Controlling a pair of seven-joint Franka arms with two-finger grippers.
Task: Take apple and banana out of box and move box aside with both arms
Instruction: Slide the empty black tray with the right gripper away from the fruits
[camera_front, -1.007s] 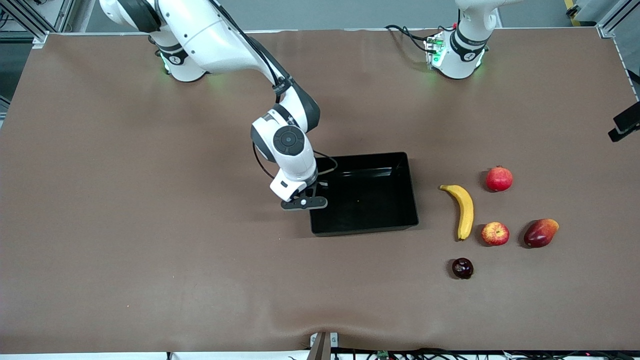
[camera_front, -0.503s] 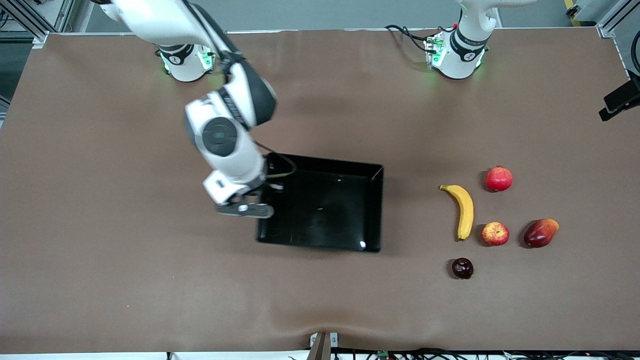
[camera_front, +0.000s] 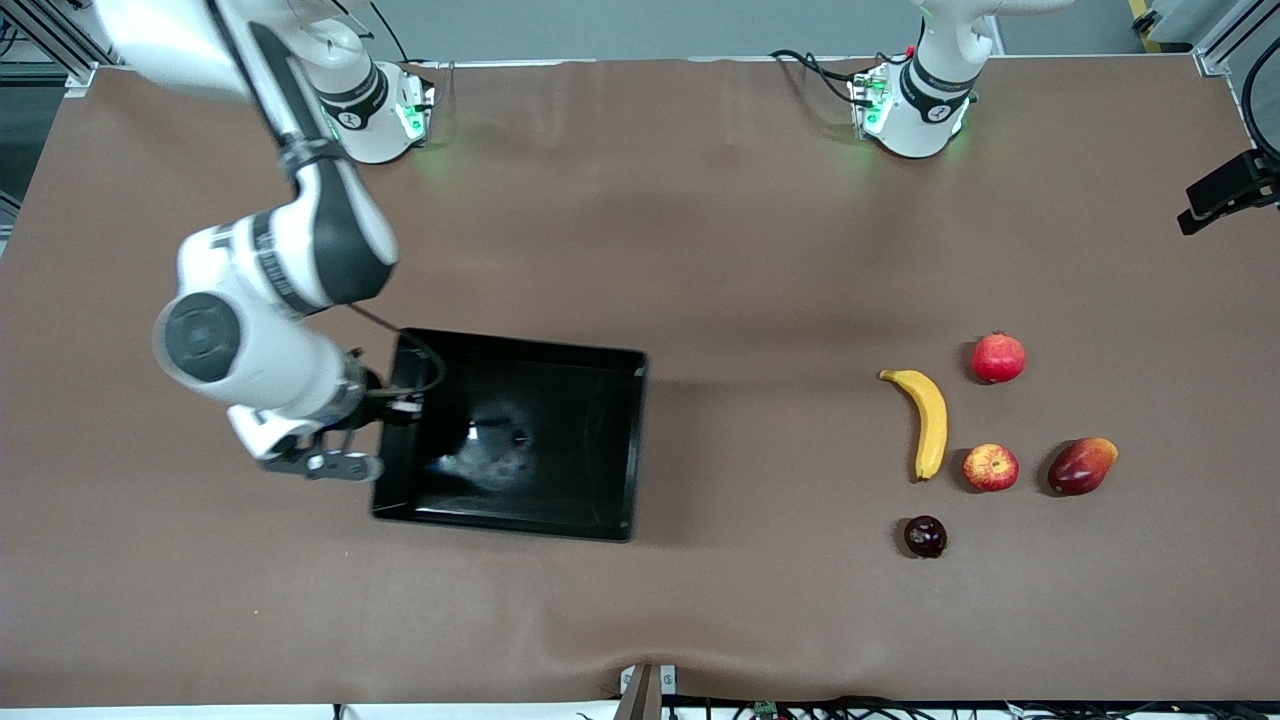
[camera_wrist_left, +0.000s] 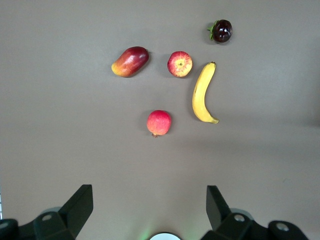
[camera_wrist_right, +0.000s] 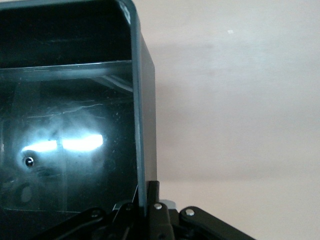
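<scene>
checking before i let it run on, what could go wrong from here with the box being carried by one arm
1. The right gripper is shut on one wall of the box only, so the box may pivot or slip out of the pinch.
2. The box hangs in the air toward the right arm's end of the table; it could tip or drop.
3. The left gripper hangs open high over the fruit, away from the box, so it gives no support. The banana and apple lie out of the box's way.
</scene>
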